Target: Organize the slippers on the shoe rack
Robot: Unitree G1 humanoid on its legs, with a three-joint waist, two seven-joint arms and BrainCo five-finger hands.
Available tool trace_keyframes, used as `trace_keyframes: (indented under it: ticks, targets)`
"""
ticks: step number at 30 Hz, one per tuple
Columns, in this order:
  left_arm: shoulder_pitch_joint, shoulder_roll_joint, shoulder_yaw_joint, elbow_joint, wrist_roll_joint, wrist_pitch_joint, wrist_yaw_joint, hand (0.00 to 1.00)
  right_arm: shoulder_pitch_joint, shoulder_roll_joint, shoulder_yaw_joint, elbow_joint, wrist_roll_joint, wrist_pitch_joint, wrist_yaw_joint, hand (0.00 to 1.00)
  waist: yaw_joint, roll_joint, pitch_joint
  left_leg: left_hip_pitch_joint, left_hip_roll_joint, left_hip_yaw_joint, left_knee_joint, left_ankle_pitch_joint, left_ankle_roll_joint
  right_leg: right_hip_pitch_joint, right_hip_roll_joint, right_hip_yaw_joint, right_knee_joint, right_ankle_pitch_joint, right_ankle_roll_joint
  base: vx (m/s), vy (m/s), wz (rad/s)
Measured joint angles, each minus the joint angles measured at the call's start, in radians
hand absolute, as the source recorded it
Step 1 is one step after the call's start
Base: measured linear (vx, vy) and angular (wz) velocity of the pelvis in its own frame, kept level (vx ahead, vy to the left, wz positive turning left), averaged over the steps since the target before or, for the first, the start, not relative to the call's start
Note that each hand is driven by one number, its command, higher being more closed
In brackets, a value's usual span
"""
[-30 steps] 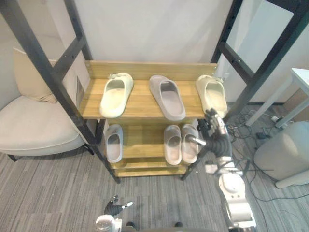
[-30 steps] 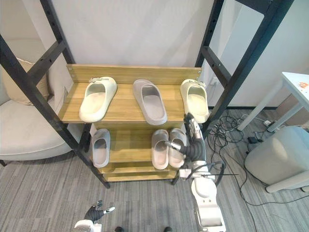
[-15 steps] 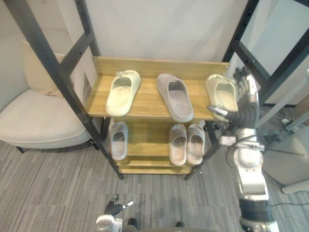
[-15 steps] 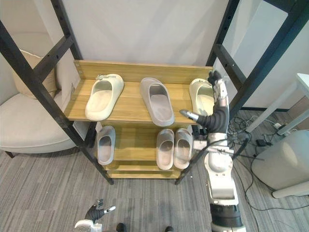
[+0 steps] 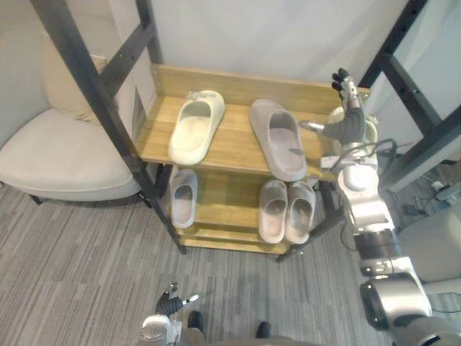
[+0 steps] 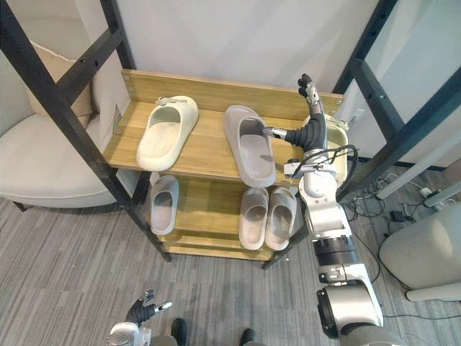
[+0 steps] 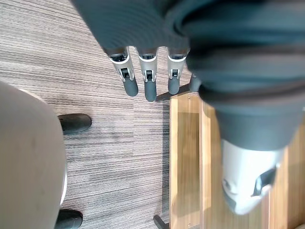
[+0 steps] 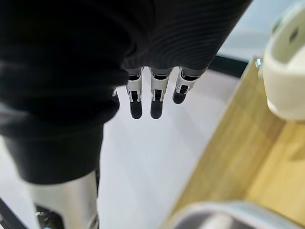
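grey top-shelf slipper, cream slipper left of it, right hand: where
grey slipper [image 6: 252, 150], right eye view, footbed
left cream slipper [image 6: 164, 137], right eye view, footbed
right hand [image 6: 311, 132], right eye view, dark cover

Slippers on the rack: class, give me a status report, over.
Right hand open, at top shelf, beside right cream slipper and grey slipper. Left hand open, low near floor. Nothing held, nothing blocking.

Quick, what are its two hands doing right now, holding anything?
Left hand: open, fingers straight, holding nothing.
Right hand: open, fingers straight, holding nothing, up by the top shelf.
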Motion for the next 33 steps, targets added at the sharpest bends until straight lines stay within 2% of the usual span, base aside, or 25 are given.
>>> trace_keyframes:
  ticks: [7, 16, 17, 24, 33]
  targets:
    - [-0.005, 0.001, 0.000, -0.037, -0.006, -0.018, 0.001, 0.00, -0.093, 0.000, 0.033, 0.132, -0.003, 0.025, 0.027, 0.00, 0.022, -0.007, 0.048, -0.004, 0.000, -0.002, -0.001, 0.001, 0.002, 0.001, 0.000, -0.006, 0.000, 0.010, -0.013, 0.00, -0.001, 0.01]
    - [-0.013, 0.008, 0.000, -0.055, -0.041, -0.022, 0.002, 0.00, -0.208, -0.001, 0.062, 0.281, -0.011, 0.038, 0.042, 0.00, 0.031, -0.013, 0.092, -0.008, 0.000, -0.004, -0.003, 0.005, 0.005, -0.001, 0.000, -0.015, 0.000, 0.016, -0.014, 0.00, 0.000, 0.00]
    - [-0.019, 0.011, -0.001, -0.054, -0.041, -0.022, 0.002, 0.00, -0.234, -0.001, 0.065, 0.299, -0.014, 0.039, 0.042, 1.00, 0.033, -0.016, 0.100, -0.010, 0.000, -0.004, -0.007, 0.010, 0.006, -0.004, 0.000, -0.017, 0.000, 0.018, -0.014, -0.03, -0.001, -0.01]
    - [-0.039, 0.018, -0.002, -0.054, -0.068, -0.024, 0.002, 0.00, -0.334, -0.023, 0.081, 0.359, -0.026, 0.044, 0.052, 1.00, 0.040, -0.024, 0.137, -0.035, -0.002, -0.018, -0.033, 0.044, 0.009, -0.033, 0.000, -0.044, 0.000, 0.032, -0.019, -0.05, -0.001, 0.05]
    - [-0.041, 0.019, -0.002, -0.054, -0.080, -0.023, 0.004, 0.00, -0.347, -0.029, 0.113, 0.349, 0.014, 0.032, 0.054, 1.00, 0.044, -0.025, 0.138, -0.038, -0.001, -0.024, -0.033, 0.046, 0.007, -0.033, 0.001, -0.052, -0.001, 0.032, -0.019, -0.01, -0.002, 0.04]
